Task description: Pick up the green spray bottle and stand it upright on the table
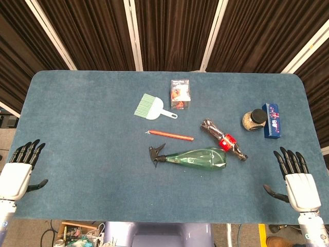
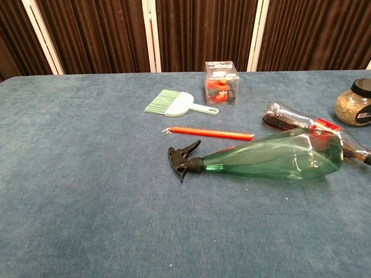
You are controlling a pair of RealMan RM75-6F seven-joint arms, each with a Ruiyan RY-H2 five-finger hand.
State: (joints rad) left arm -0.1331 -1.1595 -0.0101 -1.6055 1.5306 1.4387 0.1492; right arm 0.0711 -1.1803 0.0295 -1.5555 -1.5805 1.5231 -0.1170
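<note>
the head view looks steeply down from above the near edge, taking in the whole table (image 1: 61, 154) out to the curtains (image 1: 169, 31). the chest view sits low and close, facing down at a slant across the surface. both share the middle, with the green spray bottle (image 1: 198, 158) there.

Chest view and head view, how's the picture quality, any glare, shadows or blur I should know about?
Head view: even overhead light, soft short shadows, the table edges bow slightly from lens distortion, both hands sharp. Chest view: the green spray bottle shows pale highlights along its clear body and only a faint shadow beneath; the jar is cut off by the right edge; no evident motion blur.
</note>
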